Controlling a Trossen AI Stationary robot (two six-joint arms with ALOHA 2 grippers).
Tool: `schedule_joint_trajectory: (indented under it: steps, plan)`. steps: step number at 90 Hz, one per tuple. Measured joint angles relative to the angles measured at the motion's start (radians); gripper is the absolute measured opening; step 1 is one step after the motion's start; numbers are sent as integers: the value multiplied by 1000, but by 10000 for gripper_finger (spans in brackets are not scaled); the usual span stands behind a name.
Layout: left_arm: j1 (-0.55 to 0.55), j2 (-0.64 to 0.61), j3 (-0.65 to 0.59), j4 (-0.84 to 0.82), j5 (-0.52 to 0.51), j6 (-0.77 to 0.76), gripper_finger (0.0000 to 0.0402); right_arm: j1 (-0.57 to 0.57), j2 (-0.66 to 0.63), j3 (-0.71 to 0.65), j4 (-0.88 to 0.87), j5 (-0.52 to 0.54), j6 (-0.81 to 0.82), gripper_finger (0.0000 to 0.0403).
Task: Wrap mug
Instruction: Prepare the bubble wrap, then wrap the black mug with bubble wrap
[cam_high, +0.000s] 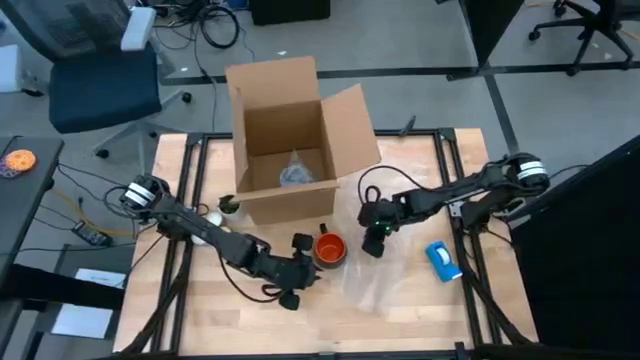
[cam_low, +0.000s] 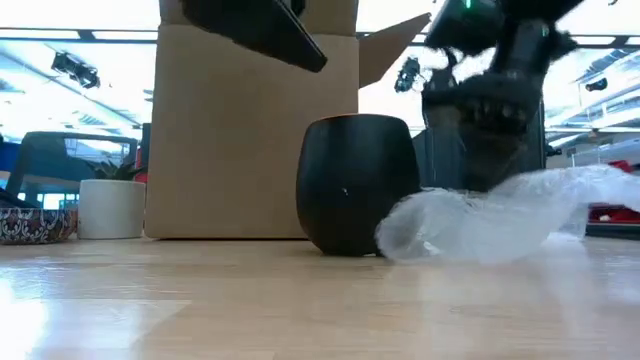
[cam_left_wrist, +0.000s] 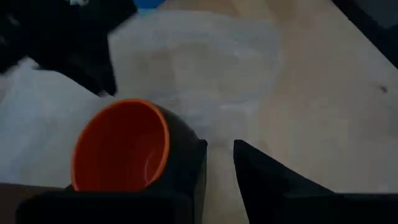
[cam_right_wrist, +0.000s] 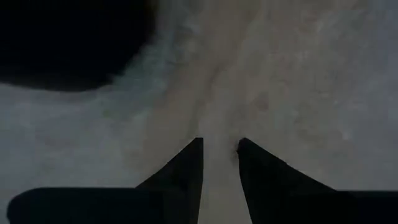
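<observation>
I found the mug (cam_high: 331, 248) upright on the surface (cam_high: 420, 310), at the edge of the clear plastic wrap (cam_high: 385, 270), presumably staged for wrapping. My left gripper (cam_high: 301, 262) sat just beside the mug, fingers narrowly parted and holding nothing. My right gripper (cam_high: 374, 238) pointed down over the wrap, fingers likewise slightly apart, empty. The open cardboard box (cam_high: 288, 135) stood beyond.

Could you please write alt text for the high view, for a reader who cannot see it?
A small round black mug with an orange-red inside stands on a wooden table beside a crumpled clear plastic sheet, with the left gripper at its side and the right gripper over the sheet. An open brown cardboard box stands behind.
</observation>
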Motion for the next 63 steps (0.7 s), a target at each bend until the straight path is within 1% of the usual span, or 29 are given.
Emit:
schedule_joint_trajectory:
  steps: [9,19,27,37,42,50,63]
  plan:
    - [-9,-1,0,-30,11,-17,66,30,-23,77,-67,22,-11,76]
    - [-21,-2,0,-79,28,-42,65,60,-38,141,-85,17,-9,83]
    - [-30,-2,0,-128,30,-71,65,74,-43,185,-88,-18,-9,89]
    - [-41,-3,0,-185,31,-102,65,81,-42,241,-80,-90,-15,91]
    - [-47,-3,0,-198,31,-114,65,92,-43,264,-57,-110,-58,89]
    - [-52,-3,0,-198,31,-123,65,127,-43,285,14,-109,-195,89]
    - [-58,-3,0,-195,30,-141,65,169,-38,288,210,-134,-325,86]
